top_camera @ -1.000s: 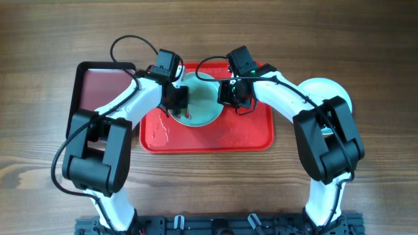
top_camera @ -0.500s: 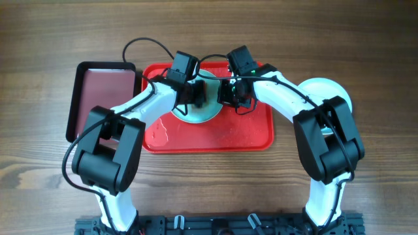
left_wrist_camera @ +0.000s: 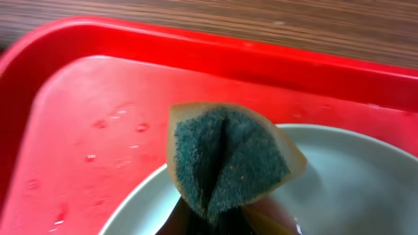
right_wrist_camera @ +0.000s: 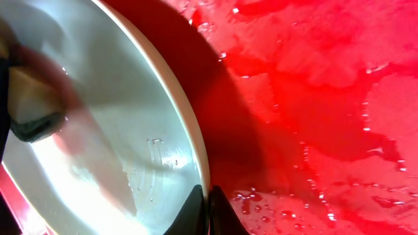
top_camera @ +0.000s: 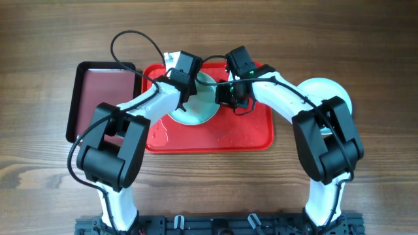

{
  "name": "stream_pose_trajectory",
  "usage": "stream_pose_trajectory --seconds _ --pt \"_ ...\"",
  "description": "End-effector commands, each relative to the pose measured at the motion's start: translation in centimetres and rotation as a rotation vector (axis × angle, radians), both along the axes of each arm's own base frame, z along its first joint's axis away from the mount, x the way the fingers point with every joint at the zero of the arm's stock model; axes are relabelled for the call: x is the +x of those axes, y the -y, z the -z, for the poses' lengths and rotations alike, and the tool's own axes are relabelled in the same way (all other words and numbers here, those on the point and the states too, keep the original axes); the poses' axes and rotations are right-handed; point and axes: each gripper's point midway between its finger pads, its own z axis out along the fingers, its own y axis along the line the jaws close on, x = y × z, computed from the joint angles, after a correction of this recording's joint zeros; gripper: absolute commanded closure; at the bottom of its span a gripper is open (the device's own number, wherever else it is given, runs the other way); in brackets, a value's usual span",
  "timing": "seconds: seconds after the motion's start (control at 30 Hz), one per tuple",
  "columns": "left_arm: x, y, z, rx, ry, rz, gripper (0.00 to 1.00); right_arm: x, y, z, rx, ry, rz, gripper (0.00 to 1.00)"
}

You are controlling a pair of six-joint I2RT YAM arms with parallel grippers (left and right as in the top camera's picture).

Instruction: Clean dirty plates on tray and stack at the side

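Note:
A pale turquoise plate [top_camera: 204, 104] sits tilted on the bright red tray [top_camera: 248, 134]; it also shows in the left wrist view [left_wrist_camera: 366, 176] and the right wrist view [right_wrist_camera: 98, 130]. My right gripper [top_camera: 226, 96] is shut on the plate's right rim [right_wrist_camera: 204, 196], holding it up off the wet tray [right_wrist_camera: 326, 98]. My left gripper [top_camera: 186, 85] is shut on a folded green and yellow sponge [left_wrist_camera: 228, 160], which hovers over the plate's far left edge near the tray's back rim [left_wrist_camera: 196, 46]. White plates [top_camera: 326, 91] lie right of the tray, partly under the right arm.
A dark maroon tray [top_camera: 101, 91] with a black rim lies left of the red tray. Water drops and pinkish wet patches cover the red tray's floor. Wooden table [top_camera: 366, 39] all round.
My left gripper has moved with the sponge from the plate's left side toward the plate's far edge near the tray's back rim. The right gripper has stayed on the rim.

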Motion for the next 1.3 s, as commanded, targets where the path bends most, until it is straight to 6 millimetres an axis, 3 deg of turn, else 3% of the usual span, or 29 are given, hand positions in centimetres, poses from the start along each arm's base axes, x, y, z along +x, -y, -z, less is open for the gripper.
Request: stream_pose_trajectory --seconds 0.0,0.07,0.13,0.33,0.43,0.53,0.6,0.67,0.8,0.83,0.93,1.07,1.17,1.27 --pt "-1.3 -3.3 2.3 0.124 -0.047 -0.09 0.96 -0.6 0.2 1.3 -0.017 -0.034 -0.012 0.96" --pt "-2.2 -1.7 3.2 0.066 -0.12 0.006 0.96 -0.6 0.2 1.2 -0.017 -0.026 -0.021 0.96" --pt "-4.3 0.8 4.4 -0.035 -0.245 0.156 0.96 -0.4 0.1 1.2 -0.015 -0.018 -0.027 0.96" --pt "-11.3 2.0 5.7 -0.164 -0.558 0.239 0.96 0.0 -0.1 1.1 -0.006 0.003 -0.029 0.96" --pt "-14.0 4.3 5.1 -0.29 -0.663 0.421 0.96 0.0 -0.1 1.1 -0.006 0.006 -0.037 0.96" --pt "-15.2 6.5 4.3 -0.41 -0.684 0.562 0.96 -0.1 -0.4 1.0 0.006 0.007 -0.054 0.96" --pt "-16.2 9.1 2.8 -0.569 -0.675 0.714 0.96 -0.1 -0.4 1.0 0.006 0.007 -0.054 0.96" --pt "-16.3 10.1 2.1 -0.633 -0.662 0.755 0.96 -0.1 -0.4 1.0 0.006 0.008 -0.053 0.96" --pt "-14.7 10.7 2.0 -0.641 -0.594 0.75 0.96 -0.1 -0.4 1.0 0.006 0.006 -0.053 0.96" --pt "-13.3 10.9 2.0 -0.653 -0.551 0.703 0.96 -0.1 -0.4 1.0 0.008 0.005 -0.054 0.96" --pt "-10.2 9.1 2.9 -0.589 -0.485 0.531 0.96 -0.1 -0.4 1.0 0.008 0.005 -0.054 0.96" --pt "-5.6 3.9 4.1 -0.434 -0.363 0.231 0.96 -0.1 -0.4 1.0 0.009 0.002 -0.049 0.96" --pt "-3.9 -0.5 4.6 -0.296 -0.301 0.016 0.96 -0.2 -0.4 1.0 0.009 0.001 -0.049 0.96" --pt "-4.2 -3.5 4.8 -0.166 -0.291 -0.089 0.96 -0.2 -0.5 1.0 0.008 0.002 -0.05 0.96"
